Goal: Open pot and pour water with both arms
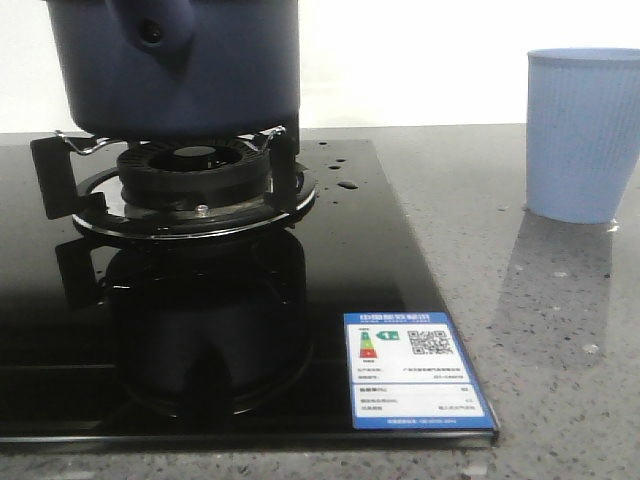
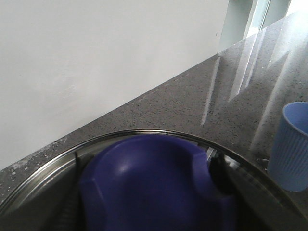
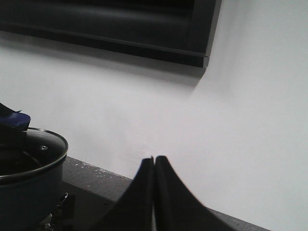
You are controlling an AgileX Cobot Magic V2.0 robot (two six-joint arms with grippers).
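Observation:
The dark navy pot (image 1: 180,70) stands on the gas burner (image 1: 195,170) at the back left, its stubby handle (image 1: 150,30) facing me. The glass lid (image 2: 144,134) with a steel rim lies on the pot. My left gripper (image 2: 147,183) is over the lid, with a dark finger (image 2: 219,173) on each side of the blue lid knob (image 2: 154,163), shut on it. My right gripper (image 3: 154,161) is shut and empty, in the air to the right of the pot (image 3: 24,197). Neither gripper shows in the front view.
A light blue ribbed cup (image 1: 582,130) stands on the grey speckled counter (image 1: 560,330) at the right; it also shows in the left wrist view (image 2: 291,144). The black glass hob (image 1: 380,260) carries water drops (image 1: 345,185) and a label (image 1: 412,370). A dark hood (image 3: 106,24) hangs above.

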